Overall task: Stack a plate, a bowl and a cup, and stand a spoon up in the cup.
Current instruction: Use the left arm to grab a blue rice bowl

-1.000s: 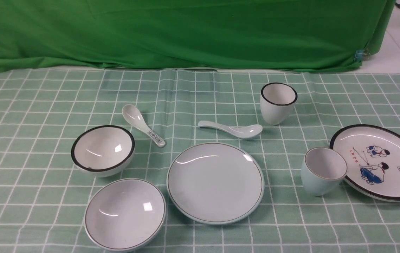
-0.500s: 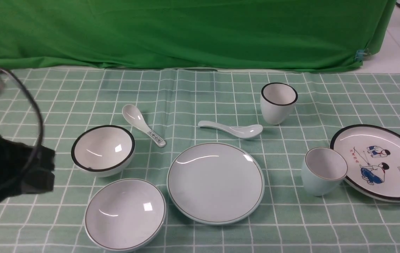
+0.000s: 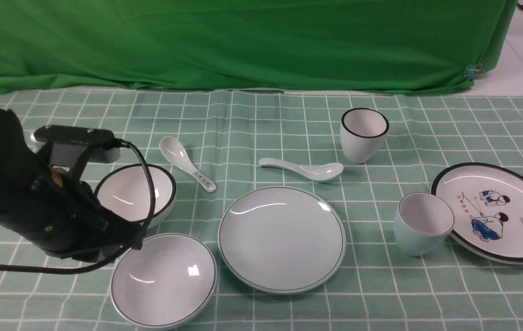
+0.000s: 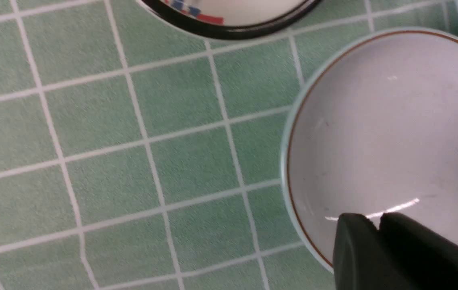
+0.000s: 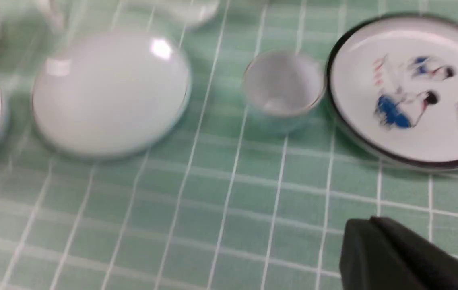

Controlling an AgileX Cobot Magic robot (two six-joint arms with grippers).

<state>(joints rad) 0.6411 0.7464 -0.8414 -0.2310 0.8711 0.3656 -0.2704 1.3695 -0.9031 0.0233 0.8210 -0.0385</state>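
Observation:
The pale plate point(image 3: 282, 239) lies at the middle front. The shallow pale bowl point(image 3: 164, 279) sits to its left, the pale cup point(image 3: 422, 223) to its right, and the plain spoon point(image 3: 303, 169) lies behind it. My left arm point(image 3: 36, 193) reaches in from the left, above the bowl's near-left side. In the left wrist view my left gripper point(image 4: 378, 217) is shut and empty, just over the inside of the bowl's rim point(image 4: 293, 169). My right gripper point(image 5: 368, 223) is shut and empty above bare cloth, short of the cup point(image 5: 281, 84) and plate point(image 5: 108, 92). It is outside the front view.
A black-rimmed white bowl point(image 3: 135, 193) is partly hidden behind my left arm. A marked white spoon point(image 3: 187, 163) lies behind it. A black-rimmed cup point(image 3: 364, 133) stands at the back right. The cartoon plate point(image 3: 496, 211) touches the pale cup's right side.
My left arm has come in from the left edge and moved right to the two bowls. The dishes have not moved.

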